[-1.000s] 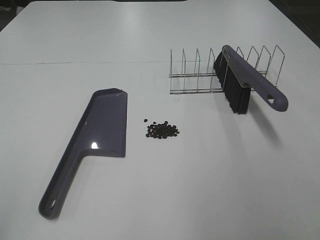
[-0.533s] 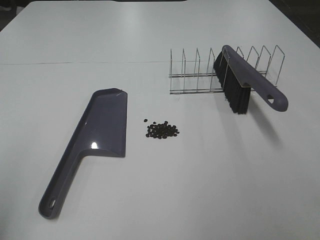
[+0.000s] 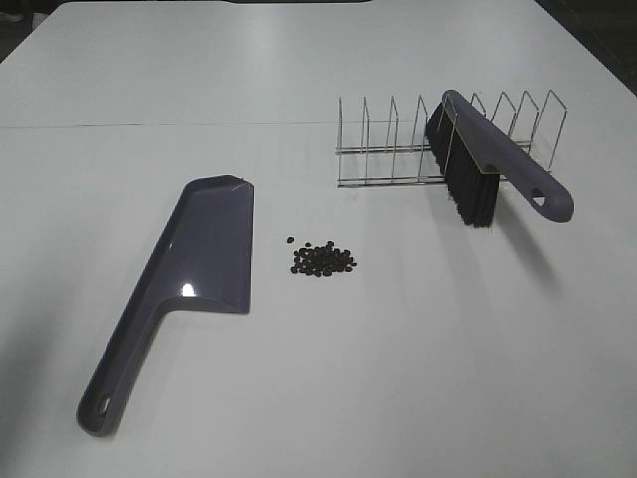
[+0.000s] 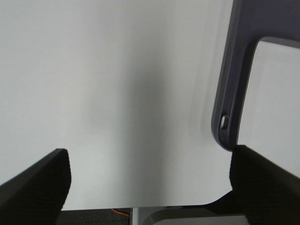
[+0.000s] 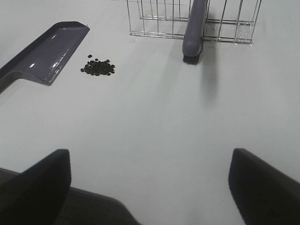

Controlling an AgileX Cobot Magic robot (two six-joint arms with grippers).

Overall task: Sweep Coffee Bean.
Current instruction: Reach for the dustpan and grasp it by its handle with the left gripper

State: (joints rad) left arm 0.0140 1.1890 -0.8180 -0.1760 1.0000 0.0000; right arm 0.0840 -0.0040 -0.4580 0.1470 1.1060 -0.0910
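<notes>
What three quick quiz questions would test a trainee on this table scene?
1. True or false: the brush is propped in the rack.
2. The beans lie: A) on the table, between dustpan and brush; B) inside the dustpan; C) in the rack.
3. Which tool lies flat on the table?
Key: 1 true; 2 A; 3 the dustpan.

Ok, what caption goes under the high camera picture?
A small pile of dark coffee beans lies between a purple plastic dustpan and a purple black-bristled brush propped in a wire rack.
</notes>
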